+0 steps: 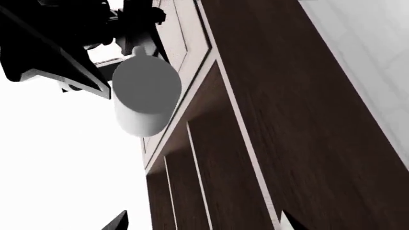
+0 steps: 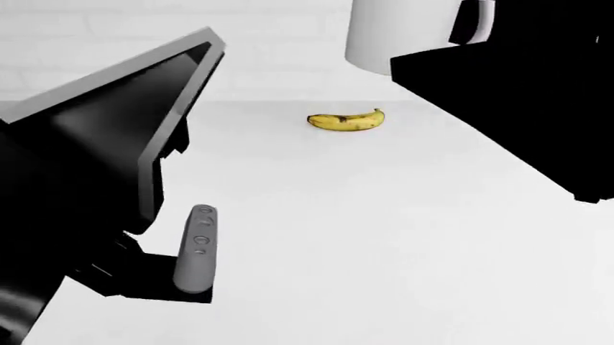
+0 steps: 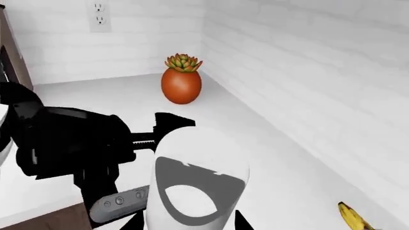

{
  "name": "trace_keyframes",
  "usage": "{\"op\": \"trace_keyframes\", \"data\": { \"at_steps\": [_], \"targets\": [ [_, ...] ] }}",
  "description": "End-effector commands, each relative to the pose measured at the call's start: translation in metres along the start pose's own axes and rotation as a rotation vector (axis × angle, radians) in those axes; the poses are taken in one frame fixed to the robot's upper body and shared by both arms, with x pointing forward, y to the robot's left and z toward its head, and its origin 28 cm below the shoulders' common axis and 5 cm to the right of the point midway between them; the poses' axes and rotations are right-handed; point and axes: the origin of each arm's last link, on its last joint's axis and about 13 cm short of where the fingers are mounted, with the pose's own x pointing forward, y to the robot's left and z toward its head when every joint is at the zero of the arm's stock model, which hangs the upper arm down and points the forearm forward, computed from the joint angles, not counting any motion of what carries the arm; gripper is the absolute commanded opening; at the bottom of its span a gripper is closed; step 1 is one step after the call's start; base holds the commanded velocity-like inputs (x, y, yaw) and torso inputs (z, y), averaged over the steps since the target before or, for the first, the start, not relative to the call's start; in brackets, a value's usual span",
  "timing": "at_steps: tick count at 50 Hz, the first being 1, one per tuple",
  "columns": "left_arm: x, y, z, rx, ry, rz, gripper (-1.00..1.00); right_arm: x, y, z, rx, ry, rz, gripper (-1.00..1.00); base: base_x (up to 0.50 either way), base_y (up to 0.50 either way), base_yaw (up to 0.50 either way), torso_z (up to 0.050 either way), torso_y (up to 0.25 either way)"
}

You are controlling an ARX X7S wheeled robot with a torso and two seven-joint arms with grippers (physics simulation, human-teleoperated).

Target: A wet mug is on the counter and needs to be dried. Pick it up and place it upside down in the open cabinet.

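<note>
White brick walls back the white tabletop [image 2: 403,237], where a banana [image 2: 346,121] lies. The right pincer [image 3: 191,211] pinches the mug [image 3: 198,184], raised well above the tabletop. The left pincer [image 2: 197,251] hovers low; I cannot tell its spread.

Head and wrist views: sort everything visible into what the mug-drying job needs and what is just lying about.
Job:
- small white cylindrical ceramic mug, held up in the right gripper
- broad plain white countertop
- dark brown wooden cabinet

Lying about:
- yellow banana
- orange round pot with a succulent
- white wall outlet
</note>
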Motion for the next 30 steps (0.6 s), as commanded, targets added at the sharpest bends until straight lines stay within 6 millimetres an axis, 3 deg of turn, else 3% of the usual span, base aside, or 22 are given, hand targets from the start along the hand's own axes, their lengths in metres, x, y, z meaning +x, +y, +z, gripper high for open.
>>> {"op": "trace_keyframes", "data": {
  "at_steps": [1,8,30],
  "targets": [
    [-0.003,-0.020,0.010,-0.048,0.075,-0.098,1.00,0.002,0.020,0.003,-0.021,-0.124,-0.232,-1.00,0.00,0.00,0.00,0.000,0.000],
    [-0.004,-0.026,0.012,-0.101,0.093,-0.130,1.00,0.003,0.044,-0.003,-0.026,-0.138,-0.277,-1.00,0.00,0.00,0.00,0.000,0.000],
    [-0.002,-0.028,0.019,-0.099,0.091,-0.144,1.00,0.012,0.075,0.045,-0.075,-0.216,-0.407,-1.00,0.00,0.00,0.00,0.000,0.000]
  ]
}}
